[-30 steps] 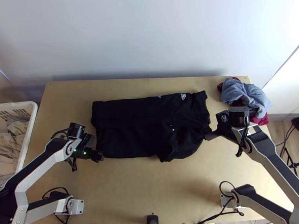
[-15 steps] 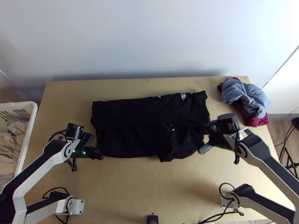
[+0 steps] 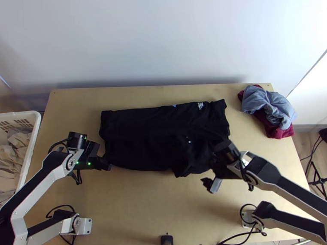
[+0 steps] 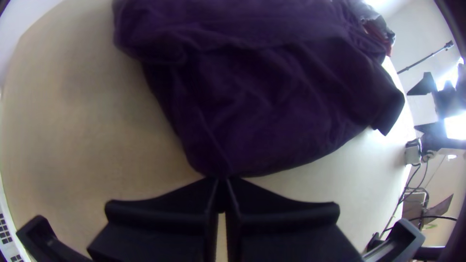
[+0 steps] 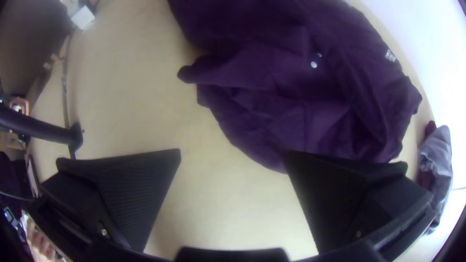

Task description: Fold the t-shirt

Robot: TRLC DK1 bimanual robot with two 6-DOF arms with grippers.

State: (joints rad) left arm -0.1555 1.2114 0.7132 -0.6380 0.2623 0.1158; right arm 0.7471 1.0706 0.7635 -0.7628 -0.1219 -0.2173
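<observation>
The black t-shirt (image 3: 151, 136) lies across the middle of the table as a wide folded strip, its near right part bunched. At its near left corner stands my left gripper (image 3: 108, 165). In the left wrist view the left gripper (image 4: 221, 180) is shut on that corner of the shirt (image 4: 272, 97), which looks purple there. My right gripper (image 3: 212, 184) is by the shirt's near right edge. Seen in the right wrist view, the right gripper (image 5: 233, 157) stands wide open over bare wood, one finger overlapping the edge of the shirt (image 5: 301, 97).
Grey-blue and dark red cloths (image 3: 270, 108) lie heaped at the table's far right corner. A white basket (image 3: 36, 122) with pale cloths stands beyond the left edge. Bare wood (image 3: 166, 199) stretches along the near side.
The right gripper has moved from the shirt's right edge toward the near side and left, and opened. My left gripper has shifted slightly left and away, drawing the shirt's near left edge a little.
</observation>
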